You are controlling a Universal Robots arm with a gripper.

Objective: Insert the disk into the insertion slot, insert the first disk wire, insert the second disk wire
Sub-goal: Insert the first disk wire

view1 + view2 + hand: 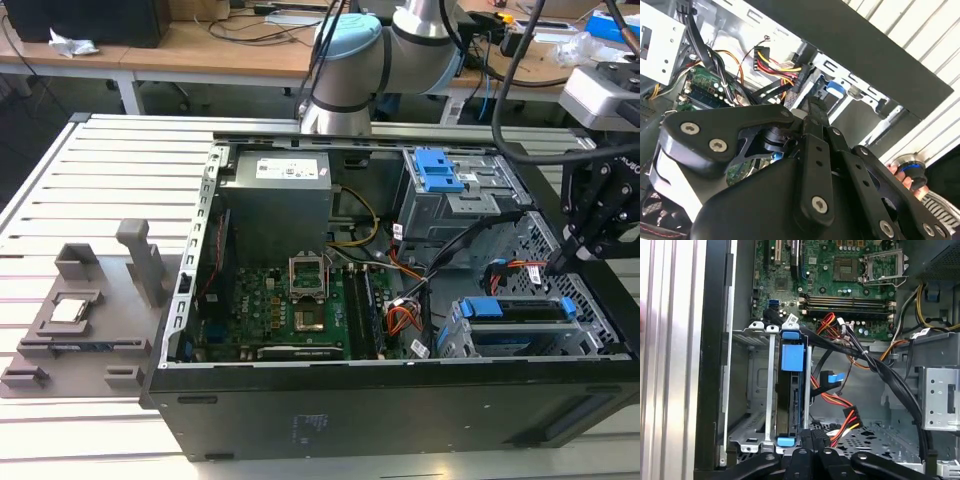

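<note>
Disk (791, 357) fills one bay of the insertion slot (771, 390), and the bay beside it, against the case wall (715, 365), stands open. On the other side a black cable bundle (880, 375) and red-yellow power wires (832, 405) cross the gap. Past them, the perforated floor (885, 432) lies bare.

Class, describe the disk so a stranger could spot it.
In the black computer case, at the exterior view's right, find the silver drive cage. The disk sits inside, framed in bright blue; the taller grey bay has only a blue latch.
</note>
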